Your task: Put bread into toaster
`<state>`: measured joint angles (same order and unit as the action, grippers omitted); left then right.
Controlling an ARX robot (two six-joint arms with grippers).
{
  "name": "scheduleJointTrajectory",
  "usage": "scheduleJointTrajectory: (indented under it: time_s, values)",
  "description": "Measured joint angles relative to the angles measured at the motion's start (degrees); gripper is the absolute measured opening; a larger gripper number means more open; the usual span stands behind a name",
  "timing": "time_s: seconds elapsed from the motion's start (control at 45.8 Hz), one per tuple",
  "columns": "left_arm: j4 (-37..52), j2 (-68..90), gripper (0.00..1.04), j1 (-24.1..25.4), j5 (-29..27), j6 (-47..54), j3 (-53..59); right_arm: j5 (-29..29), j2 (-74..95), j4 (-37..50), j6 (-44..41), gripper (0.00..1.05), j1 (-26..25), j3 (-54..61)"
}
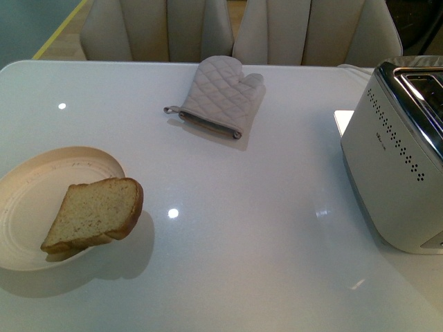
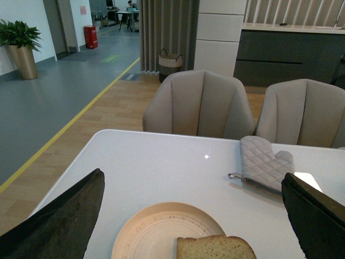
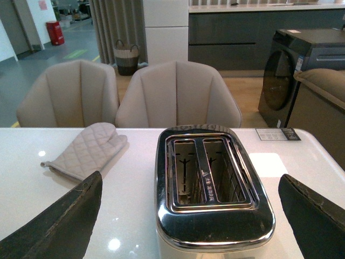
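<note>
One bread slice point(image 1: 93, 213) on one plate point(image 1: 28, 187), one toaster point(image 1: 394, 159), one mitt point(image 1: 218, 95).

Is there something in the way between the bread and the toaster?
No, nothing visible. The bread rests on the plate at the left, the toaster at the right, with bare table between them. The oven mitt lies farther back, off that path.

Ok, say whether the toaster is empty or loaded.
Empty. Both slots of the toaster show only bare wire guides; the bread lies on the plate.
</note>
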<state>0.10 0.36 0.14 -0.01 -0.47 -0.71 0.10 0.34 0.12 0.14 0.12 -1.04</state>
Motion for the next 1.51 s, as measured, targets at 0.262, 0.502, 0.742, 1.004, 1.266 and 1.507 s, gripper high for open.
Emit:
scheduleJointTrajectory:
  time_s: [0.262,0.502,0.742,1.004,1.266,1.507]
  values:
    - [0.0,0.0,0.98,0.0,0.0,0.0,0.0,0.0,0.0,0.0,0.0,0.96,0.0,0.0]
    - [0.0,0.0,0.98,0.0,0.0,0.0,0.0,0.0,0.0,0.0,0.02,0.96,0.0,0.0]
    - [-15.93,20.13,0.98,1.14,1.01,-12.7,-9.92,-0.11,-0.02,0.0,0.02,0.96,0.0,0.0]
    - [9.88,52.28,0.98,7.98,7.61,-16.72,-17.33,-0.09,-0.02,0.0,0.0,0.96,0.0,0.0]
    - [31.45,92.52,0.98,15.26,6.51,-15.61,-26.84,-0.09,-0.02,0.0,0.0,0.96,0.0,0.0]
    - [37.33,117.94,0.98,20.28,7.48,-9.4,-36.72,-0.09,-0.02,-0.02,0.0,0.96,0.0,0.0]
